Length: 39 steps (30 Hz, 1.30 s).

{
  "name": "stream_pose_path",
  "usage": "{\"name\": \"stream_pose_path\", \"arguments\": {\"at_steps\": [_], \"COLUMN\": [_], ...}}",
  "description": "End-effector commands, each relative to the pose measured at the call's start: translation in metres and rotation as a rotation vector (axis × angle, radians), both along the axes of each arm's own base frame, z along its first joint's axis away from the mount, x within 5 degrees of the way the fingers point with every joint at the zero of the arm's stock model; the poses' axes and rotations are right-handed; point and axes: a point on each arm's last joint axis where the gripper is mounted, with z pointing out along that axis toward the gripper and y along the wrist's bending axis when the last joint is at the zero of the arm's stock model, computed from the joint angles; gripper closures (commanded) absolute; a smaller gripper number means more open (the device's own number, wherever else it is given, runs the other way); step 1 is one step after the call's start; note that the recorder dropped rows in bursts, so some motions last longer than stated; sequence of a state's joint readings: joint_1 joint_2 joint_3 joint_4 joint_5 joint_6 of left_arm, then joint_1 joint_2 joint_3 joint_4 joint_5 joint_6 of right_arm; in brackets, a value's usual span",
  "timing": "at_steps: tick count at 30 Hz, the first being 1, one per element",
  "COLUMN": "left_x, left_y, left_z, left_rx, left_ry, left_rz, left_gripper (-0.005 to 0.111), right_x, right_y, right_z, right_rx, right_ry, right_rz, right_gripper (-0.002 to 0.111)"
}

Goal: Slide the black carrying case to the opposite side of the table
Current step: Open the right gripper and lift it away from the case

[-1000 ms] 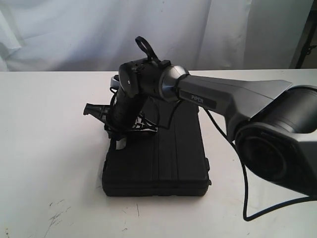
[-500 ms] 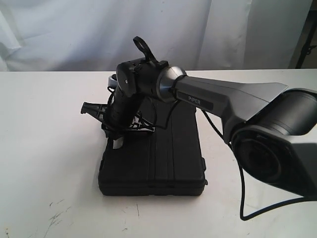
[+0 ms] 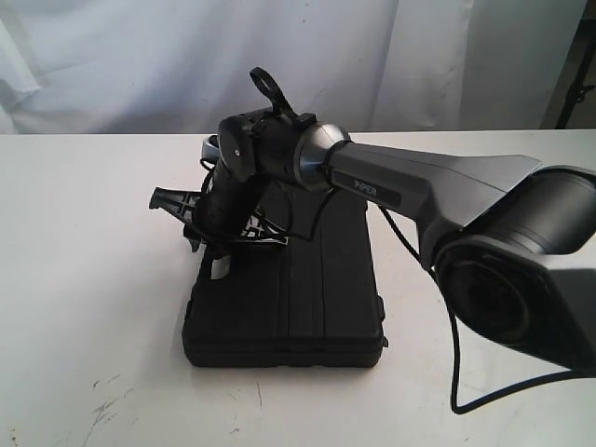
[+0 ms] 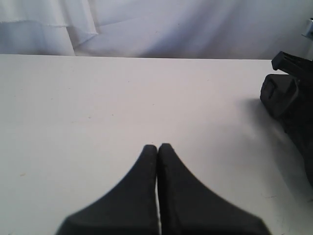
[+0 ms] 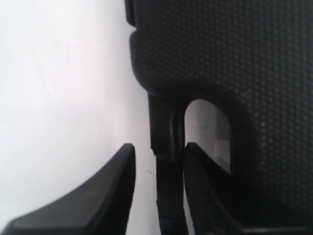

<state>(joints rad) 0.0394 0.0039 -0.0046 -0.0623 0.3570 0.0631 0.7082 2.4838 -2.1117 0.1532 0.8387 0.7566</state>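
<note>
The white table [image 3: 84, 279] bears the black carrying case [image 3: 298, 307], lying flat, with the right gripper [image 3: 222, 256] at its left edge. Well off the case, the left gripper [image 4: 157, 146] hangs pinched together. The right gripper's fingers [image 5: 115, 186] straddle the case's handle [image 5: 166, 132], apart and unclamped.

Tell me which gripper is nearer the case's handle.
Right. The right gripper straddles the handle, jaws open around it; the left gripper hangs shut over the table, apart from the case.
</note>
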Motion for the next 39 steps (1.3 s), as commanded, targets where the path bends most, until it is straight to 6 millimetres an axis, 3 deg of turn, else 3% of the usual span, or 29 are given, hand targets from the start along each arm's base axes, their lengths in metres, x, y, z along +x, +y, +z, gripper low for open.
{"name": "stream_pose_path", "arguments": {"at_steps": [1,5,14,17,20,28,33,39], "left_x": [0.0,0.0,0.0,0.0,0.0,0.0,0.0,0.0], "left_y": [0.0,0.0,0.0,0.0,0.0,0.0,0.0,0.0], "left_z": [0.0,0.0,0.0,0.0,0.0,0.0,0.0,0.0], "left_rx": [-0.005,-0.005,-0.005,-0.005,-0.005,-0.005,-0.005,-0.005], "left_ry": [-0.015,-0.015,-0.015,-0.015,-0.015,-0.015,-0.015,-0.015], "left_rz": [0.003,0.003,0.003,0.003,0.003,0.003,0.003,0.003], "left_gripper": [0.107,0.107,0.107,0.107,0.107,0.107,0.107,0.107], "right_x": [0.004,0.003,-0.001,-0.004,-0.003,0.004,-0.013,-0.053], "right_y": [-0.003,-0.008,-0.018,-0.026,-0.039,-0.086,-0.099,-0.123], "right_z": [0.01,0.014,0.067,0.088,0.104,0.135,0.151,0.158], "right_rx": [0.001,-0.03,-0.04,-0.034,0.018,-0.178,-0.162,-0.121], "right_ry": [-0.028,-0.017,-0.109,-0.127,-0.12,-0.207,-0.349,-0.487], "right_rz": [0.014,0.047,0.119,0.235,0.352,0.427,0.441,0.44], "right_gripper": [0.06,0.058,0.06,0.075,0.106,0.108,0.108,0.108]}}
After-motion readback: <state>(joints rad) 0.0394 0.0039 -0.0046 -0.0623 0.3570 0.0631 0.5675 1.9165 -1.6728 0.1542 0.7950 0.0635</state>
